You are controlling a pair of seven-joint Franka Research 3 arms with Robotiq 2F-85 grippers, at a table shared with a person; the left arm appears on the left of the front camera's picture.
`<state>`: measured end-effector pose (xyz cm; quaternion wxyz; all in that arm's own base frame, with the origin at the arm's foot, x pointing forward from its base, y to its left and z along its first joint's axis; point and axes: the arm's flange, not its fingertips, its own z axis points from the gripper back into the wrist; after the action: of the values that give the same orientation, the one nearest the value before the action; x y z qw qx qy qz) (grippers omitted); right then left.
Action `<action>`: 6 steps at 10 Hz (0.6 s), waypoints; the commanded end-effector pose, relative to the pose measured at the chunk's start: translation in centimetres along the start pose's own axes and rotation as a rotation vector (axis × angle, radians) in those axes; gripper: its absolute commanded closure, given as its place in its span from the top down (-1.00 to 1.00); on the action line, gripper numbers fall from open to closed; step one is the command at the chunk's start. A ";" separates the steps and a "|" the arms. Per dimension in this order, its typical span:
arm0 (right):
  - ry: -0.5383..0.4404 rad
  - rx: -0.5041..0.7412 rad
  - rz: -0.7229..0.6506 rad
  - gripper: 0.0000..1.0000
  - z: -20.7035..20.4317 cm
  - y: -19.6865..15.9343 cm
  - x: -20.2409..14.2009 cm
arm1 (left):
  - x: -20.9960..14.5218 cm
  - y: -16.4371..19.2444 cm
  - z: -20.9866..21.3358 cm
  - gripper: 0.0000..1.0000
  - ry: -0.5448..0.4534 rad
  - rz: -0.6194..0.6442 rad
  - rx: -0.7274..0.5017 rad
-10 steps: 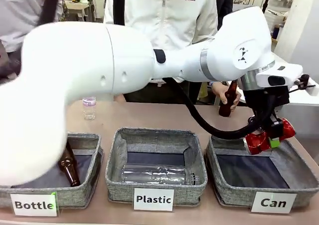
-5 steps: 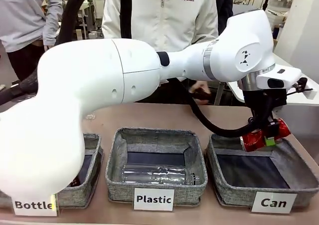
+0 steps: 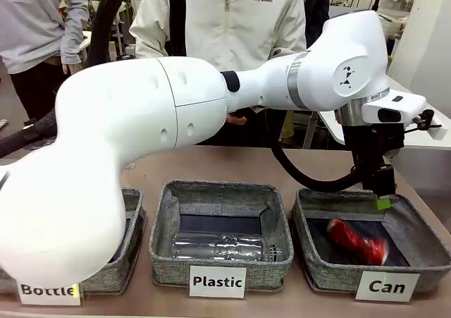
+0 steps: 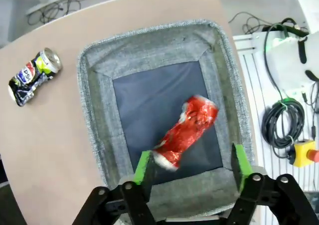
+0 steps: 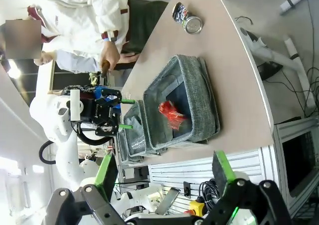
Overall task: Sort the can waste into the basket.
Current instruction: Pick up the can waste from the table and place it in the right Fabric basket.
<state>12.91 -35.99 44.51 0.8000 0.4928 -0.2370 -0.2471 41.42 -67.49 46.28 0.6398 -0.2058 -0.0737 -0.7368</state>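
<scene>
Red crushed can lying on dark bottom of grey basket, centre frame; dark crushed can on table at top, well apart from basket. Left gripper centre left, beside basket, green pads spread, nothing between. Right gripper along bottom edge, fingers wide apart, empty.

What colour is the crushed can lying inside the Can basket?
The can is red; the left wrist view shows it best.
</scene>
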 end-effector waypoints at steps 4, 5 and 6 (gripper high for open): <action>0.004 -0.003 0.008 1.00 0.3 0.1 -0.8 | 1.3 0.7 2.1 1.00 -0.018 -0.002 0.010; 0.004 -0.003 0.008 1.00 0.3 0.1 -0.8 | 0.6 0.0 3.3 1.00 -0.031 -0.010 0.023; 0.004 -0.003 0.008 1.00 0.3 0.1 -0.8 | -0.2 -0.7 4.6 1.00 -0.043 -0.020 0.022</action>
<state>12.91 -35.98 44.51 0.8000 0.4928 -0.2369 -0.2470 41.99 -66.72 49.15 0.6398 -0.2086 -0.0944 -0.7336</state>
